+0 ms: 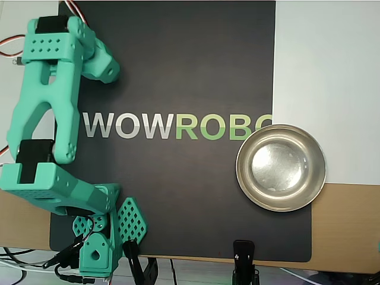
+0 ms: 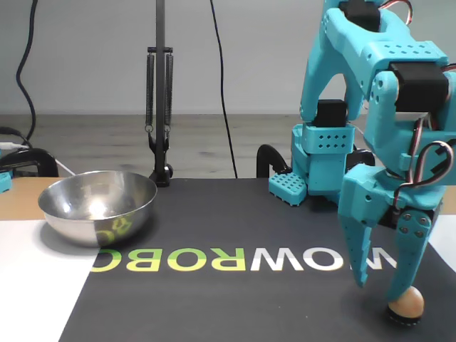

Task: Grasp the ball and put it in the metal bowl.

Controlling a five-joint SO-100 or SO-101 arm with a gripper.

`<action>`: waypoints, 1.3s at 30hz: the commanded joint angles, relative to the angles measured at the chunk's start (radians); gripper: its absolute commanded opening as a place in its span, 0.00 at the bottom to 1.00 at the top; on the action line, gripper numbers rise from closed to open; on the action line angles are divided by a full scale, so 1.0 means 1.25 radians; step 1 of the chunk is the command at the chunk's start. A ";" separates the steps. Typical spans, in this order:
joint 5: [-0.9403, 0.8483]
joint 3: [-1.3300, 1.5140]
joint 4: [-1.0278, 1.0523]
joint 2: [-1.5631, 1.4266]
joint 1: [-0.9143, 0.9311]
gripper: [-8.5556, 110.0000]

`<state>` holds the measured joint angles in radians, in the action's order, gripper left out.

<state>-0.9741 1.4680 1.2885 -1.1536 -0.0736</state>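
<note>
In the fixed view, your shiny round steel bowl (image 2: 97, 206) sits far left on the worktop, empty. Far right, the turquoise two-finger gripper (image 2: 379, 292) points down, jaws part open, holding nothing. The small peach-orange ball (image 2: 406, 303) sits on a dark base, touching the right fingertip and right of the gap. Being round, it has no long axis. Shift right, I'd judge, before closing.

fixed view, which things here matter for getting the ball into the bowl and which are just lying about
Part of the job:
- ball, on the black mat by the fingertips
- metal bowl, empty
- end effector, open, low beside the ball

Just lying about:
- black mat with lettering
- lamp stand
- cables
</note>
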 commanded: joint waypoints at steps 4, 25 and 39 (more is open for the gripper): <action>0.001 0.012 0.029 -0.055 -0.005 0.40; -0.005 0.002 0.087 -0.113 0.018 0.40; 0.000 0.007 0.087 -0.179 -0.012 0.40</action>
<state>-0.9741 1.4910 1.3898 -1.3070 -0.0736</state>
